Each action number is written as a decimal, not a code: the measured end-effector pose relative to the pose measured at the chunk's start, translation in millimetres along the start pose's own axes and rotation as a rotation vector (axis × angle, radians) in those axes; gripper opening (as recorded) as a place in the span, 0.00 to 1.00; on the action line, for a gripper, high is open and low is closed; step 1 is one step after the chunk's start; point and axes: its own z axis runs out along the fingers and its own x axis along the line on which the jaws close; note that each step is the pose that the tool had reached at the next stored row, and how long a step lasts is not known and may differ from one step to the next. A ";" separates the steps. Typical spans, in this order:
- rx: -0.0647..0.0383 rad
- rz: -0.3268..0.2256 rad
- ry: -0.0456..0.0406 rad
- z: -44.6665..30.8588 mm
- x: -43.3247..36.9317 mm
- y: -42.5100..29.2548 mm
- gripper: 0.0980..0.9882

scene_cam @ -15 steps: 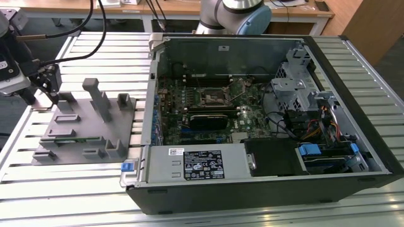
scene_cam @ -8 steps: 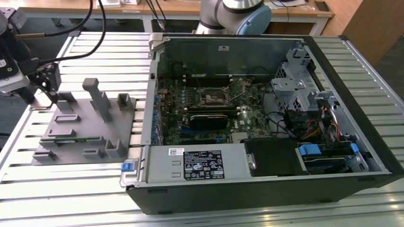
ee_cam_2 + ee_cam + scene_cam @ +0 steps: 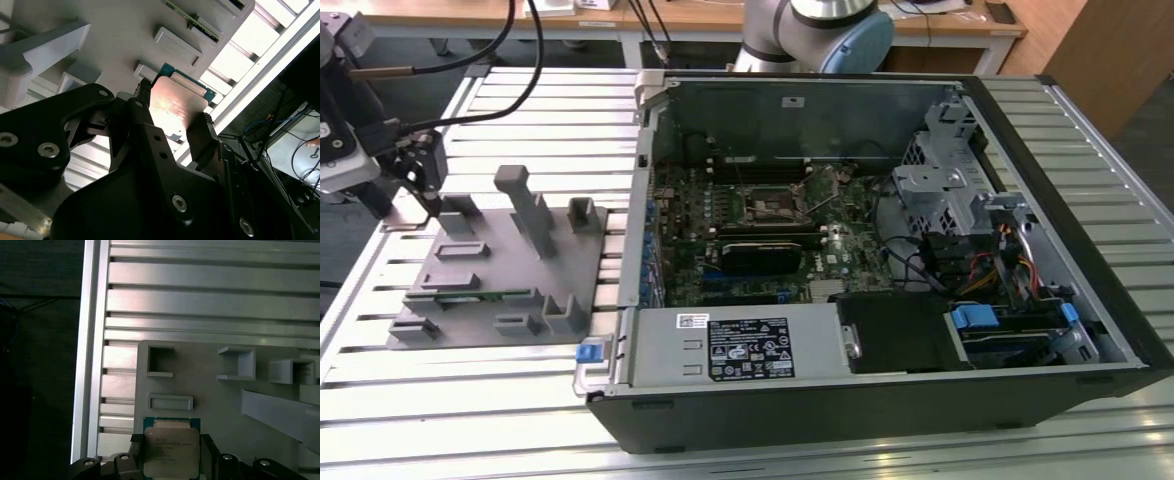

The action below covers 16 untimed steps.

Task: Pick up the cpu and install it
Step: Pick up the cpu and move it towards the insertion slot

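The fingers (image 3: pixel 207 455) had the cpu (image 3: pixel 171 446) pinched by opposite edges, metal top left untouched, at the grey fixture plate (image 3: pixel 220 405) whose pockets kept parts square.

cpu (image 3: pixel 171 447): glossy metal lid, green edge. Fixture plate (image 3: pixel 215 415) beneath cpu: matt grey plastic. Table (image 3: pixel 200 290): ribbed satin metal.
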 end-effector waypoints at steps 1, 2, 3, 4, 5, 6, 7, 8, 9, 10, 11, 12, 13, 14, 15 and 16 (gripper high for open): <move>0.000 0.000 0.0000 -0.3 0.0 0.0 0.50; 0.000 0.000 0.0001 -0.6 0.0 0.0 0.50; 0.000 0.000 0.0001 -0.8 0.0 0.0 0.50; 0.000 0.000 0.0001 -1.1 0.0 0.0 0.50; 0.000 0.000 0.0001 -1.3 0.0 0.0 0.50; 0.000 0.000 0.0001 -1.6 0.0 0.1 0.50; 0.000 0.000 0.0001 -1.9 0.0 0.1 0.50; 0.000 0.000 0.0001 -2.2 0.0 0.1 0.50; 0.000 0.000 0.0001 -2.5 0.0 0.1 0.50; 0.000 0.000 0.0001 -2.8 0.0 0.1 0.50; 0.000 0.000 0.0001 -3.1 0.0 0.1 0.50; 0.000 0.000 0.0001 -3.3 0.0 0.1 0.50; 0.000 0.000 0.0000 -3.5 0.1 0.2 0.50; 0.000 0.000 0.0000 -3.8 0.1 0.2 0.50; 0.000 0.000 0.0001 -4.0 0.1 0.2 0.50; 0.000 0.000 0.0001 -4.3 0.1 0.2 0.50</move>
